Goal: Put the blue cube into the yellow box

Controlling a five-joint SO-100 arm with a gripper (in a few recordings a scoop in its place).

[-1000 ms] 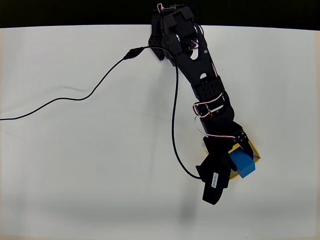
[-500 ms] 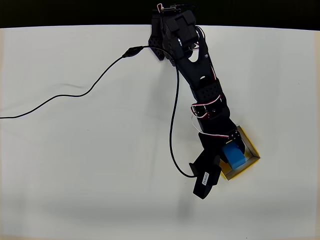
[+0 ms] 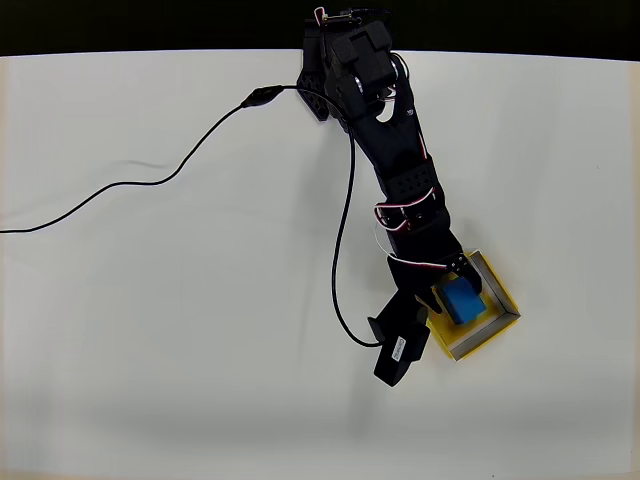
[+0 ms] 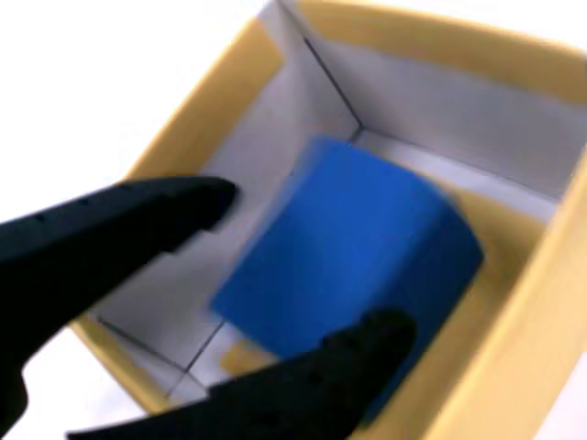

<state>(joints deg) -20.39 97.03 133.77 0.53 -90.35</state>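
Wrist view: blue cube (image 4: 348,266) is seen inside the yellow box (image 4: 541,302), near the bench's (image 3: 150,350) right edge; the claw (image 4: 303,275) is spread around it, contact unclear, presumably parted for release.

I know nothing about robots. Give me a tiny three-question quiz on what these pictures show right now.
1. True or false: the blue cube lies inside the yellow box.
2. In the wrist view, where do the gripper fingers stand? A) either side of the cube B) outside the box
3. What runs across the white table?

Key: 1 true. 2 A. 3 A black cable.
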